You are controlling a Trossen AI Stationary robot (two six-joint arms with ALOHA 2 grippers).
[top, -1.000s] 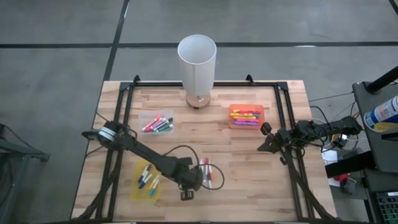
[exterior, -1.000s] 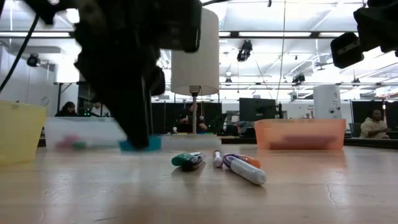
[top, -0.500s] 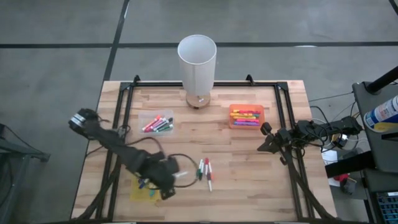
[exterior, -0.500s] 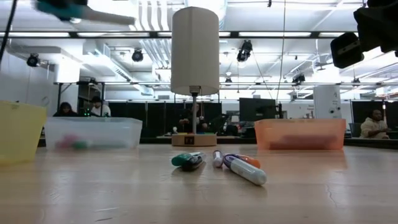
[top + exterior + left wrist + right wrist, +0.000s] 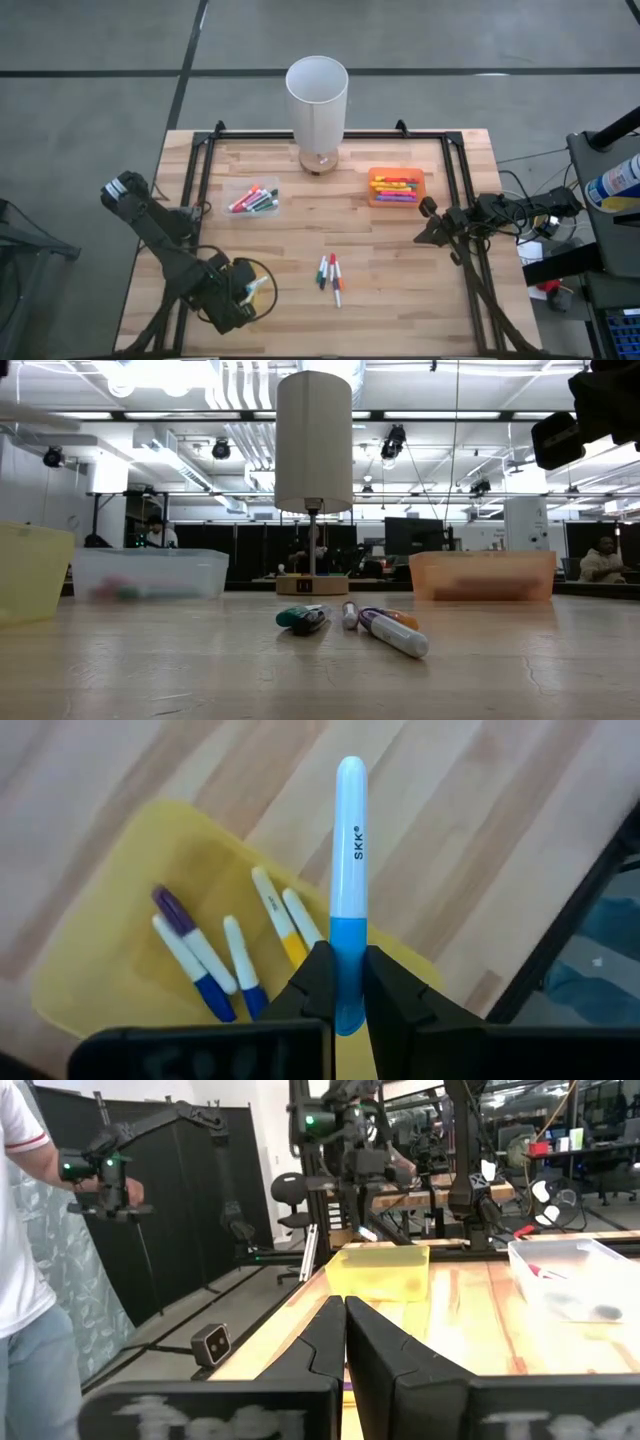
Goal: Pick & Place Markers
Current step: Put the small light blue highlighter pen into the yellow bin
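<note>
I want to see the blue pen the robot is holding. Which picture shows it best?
The left wrist view: the blue-and-white plastic marker stands clamped in the left tool, above the yellow plastic tray. The high view hides it behind the arm; the low view misses it.

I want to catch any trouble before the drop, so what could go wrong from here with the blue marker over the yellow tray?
The left end effector pinches the blue marker only near its blue end, so it might pivot or slip early. The marker's white tip reaches past the rim of the yellow tray, so released now it could land half out. It may also knock the markers already in the tray.
</note>
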